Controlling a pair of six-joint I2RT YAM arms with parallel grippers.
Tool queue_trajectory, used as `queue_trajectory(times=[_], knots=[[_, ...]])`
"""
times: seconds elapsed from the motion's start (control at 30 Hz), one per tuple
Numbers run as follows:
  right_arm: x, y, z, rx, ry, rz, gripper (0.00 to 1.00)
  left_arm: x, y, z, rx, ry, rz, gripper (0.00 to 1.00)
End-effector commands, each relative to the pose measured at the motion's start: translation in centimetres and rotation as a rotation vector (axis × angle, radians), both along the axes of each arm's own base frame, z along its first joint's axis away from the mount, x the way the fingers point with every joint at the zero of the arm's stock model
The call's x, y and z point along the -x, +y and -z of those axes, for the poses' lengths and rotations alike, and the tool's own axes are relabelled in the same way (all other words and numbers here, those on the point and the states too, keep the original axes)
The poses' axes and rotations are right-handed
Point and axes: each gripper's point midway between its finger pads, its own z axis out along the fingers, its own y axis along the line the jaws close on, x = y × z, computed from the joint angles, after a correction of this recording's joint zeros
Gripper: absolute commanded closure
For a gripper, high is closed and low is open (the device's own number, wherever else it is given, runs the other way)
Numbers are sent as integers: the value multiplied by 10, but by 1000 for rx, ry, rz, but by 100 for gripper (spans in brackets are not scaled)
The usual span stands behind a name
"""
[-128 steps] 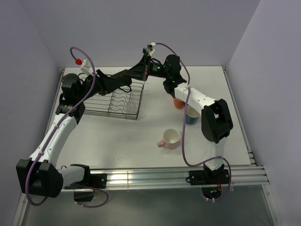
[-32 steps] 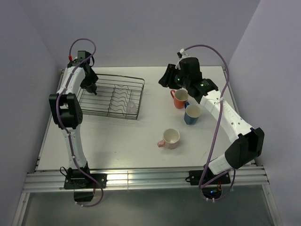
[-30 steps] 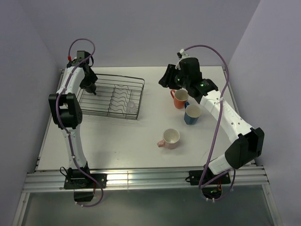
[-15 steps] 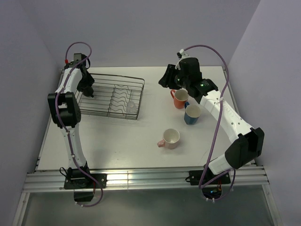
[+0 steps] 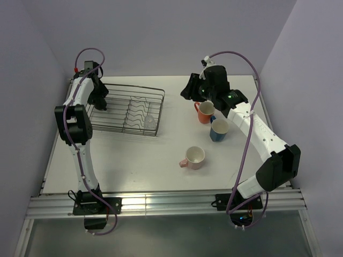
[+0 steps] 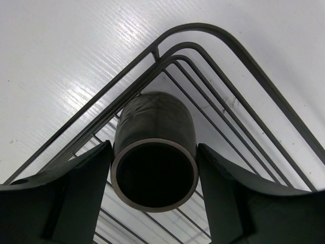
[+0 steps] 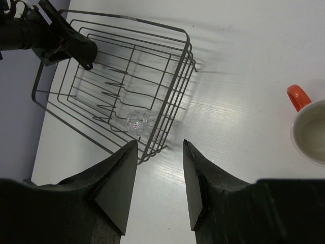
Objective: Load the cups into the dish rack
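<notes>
At the upper left of the overhead view, the left gripper (image 5: 101, 100) hangs over the far left corner of the dish rack (image 5: 128, 110). In the left wrist view its fingers (image 6: 76, 198) flank the dark brown mug (image 6: 155, 127). The mug's mouth faces the camera and its base points into the rounded corner of the rack wires. Each finger meets the mug's rim, but you cannot tell from these views whether they pinch it or have just let go.

The step in hand appears to be the release. Confirm that the mug bears on the wires before you spread the fingers wider. Then draw the gripper back along its own axis so that neither finger drags the rim or catches a wire.

In the lower right corner of the rack stands the glass tumbler (image 5: 150, 122), well apart from the mug.

Right of the rack, the right gripper (image 7: 159, 147) hovers over the bare table (image 5: 161, 160), fingers spread with nothing between them.

Further right, three cups wait outside the rack: the orange mug (image 5: 204, 112), the blue mug (image 5: 218, 129) just below it, and the pink mug (image 5: 194, 157) nearer the frame's centre. The orange mug lies closest to the right gripper and is probably your next pick.
</notes>
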Motion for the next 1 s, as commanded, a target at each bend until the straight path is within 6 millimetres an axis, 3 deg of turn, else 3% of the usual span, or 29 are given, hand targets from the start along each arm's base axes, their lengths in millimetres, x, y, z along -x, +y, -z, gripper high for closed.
queue_trajectory(times=[0.0, 0.23, 0.67, 0.83, 0.97], knots=[[-3, 2, -5, 2, -34, -11, 52, -13, 1, -5, -6, -38, 8, 25], [-2, 3, -6, -1, -34, -13, 51, -13, 1, -6, -4, -48, 13, 17], [-3, -1, -7, 23, -38, -1, 51, -9, -2, -61, -2, -144, 34, 13], [-3, -1, -3, 32, -29, 2, 51, -3, -2, -70, -5, -145, 36, 3], [-5, -7, 0, 60, -24, 26, 51, 4, -3, -75, 0, -152, 37, 3]])
